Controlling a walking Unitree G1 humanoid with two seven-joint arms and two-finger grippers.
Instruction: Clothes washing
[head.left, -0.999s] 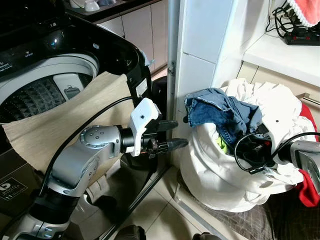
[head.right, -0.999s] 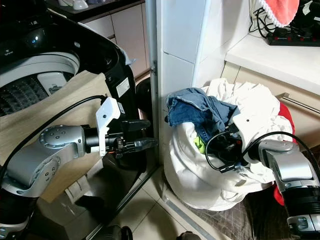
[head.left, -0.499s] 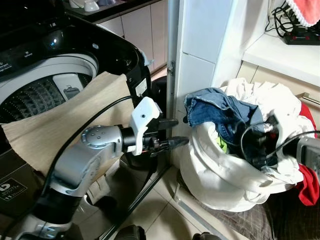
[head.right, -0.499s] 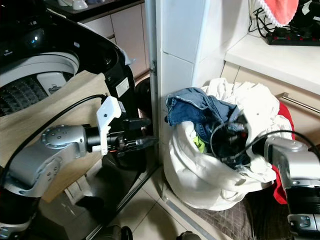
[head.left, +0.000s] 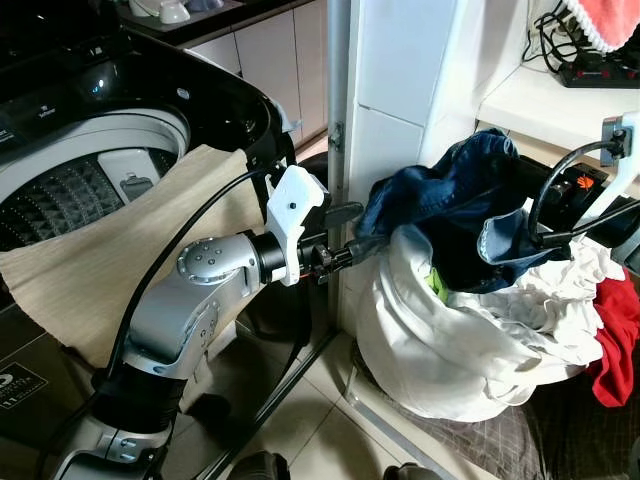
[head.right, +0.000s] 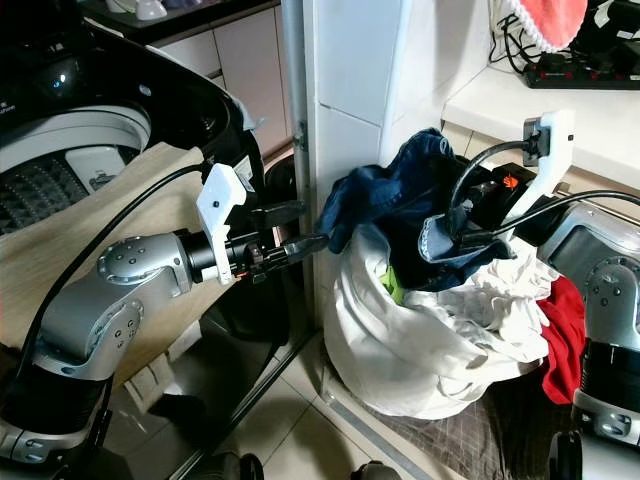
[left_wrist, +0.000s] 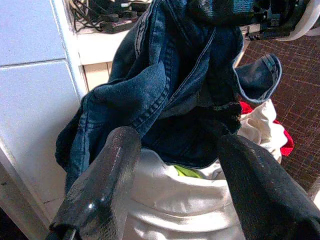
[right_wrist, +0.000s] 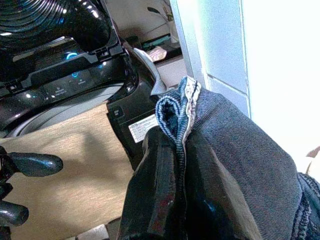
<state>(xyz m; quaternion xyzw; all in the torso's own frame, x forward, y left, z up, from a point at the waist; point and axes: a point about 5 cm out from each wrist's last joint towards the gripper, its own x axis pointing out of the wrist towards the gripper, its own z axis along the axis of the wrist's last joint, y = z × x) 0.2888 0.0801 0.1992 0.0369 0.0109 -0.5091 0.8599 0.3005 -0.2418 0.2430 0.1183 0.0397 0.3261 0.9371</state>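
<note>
My right gripper (right_wrist: 175, 195) is clamped on a folded edge of the blue jeans (head.left: 455, 215), the 2 black fingers pressed together with the denim hem pinched between them. The jeans hang from that grip above the white laundry bag (head.left: 440, 340), their top bunched highest at my gripper and the rest draping down over the bag's mouth. Their long axis runs roughly from my right arm down and toward my left, ending in a loose flap that reaches toward the white tiled wall (head.left: 400, 90).

My left gripper (left_wrist: 175, 165) is spread wide, holding nothing, its 2 fingers pointing at the hanging denim from just beside the bag. In the head views its fingertips sit close to the lower left flap of the jeans; I cannot tell whether they touch it.

White cloth (head.left: 540, 290) fills the bag, with a bit of green fabric (head.left: 436, 284) showing under the jeans and a red garment (head.left: 615, 340) at the bag's far right side. On my left stands the open washing machine (head.left: 110, 140), with a beige cloth (head.left: 120, 250) draped over its front rim.
</note>
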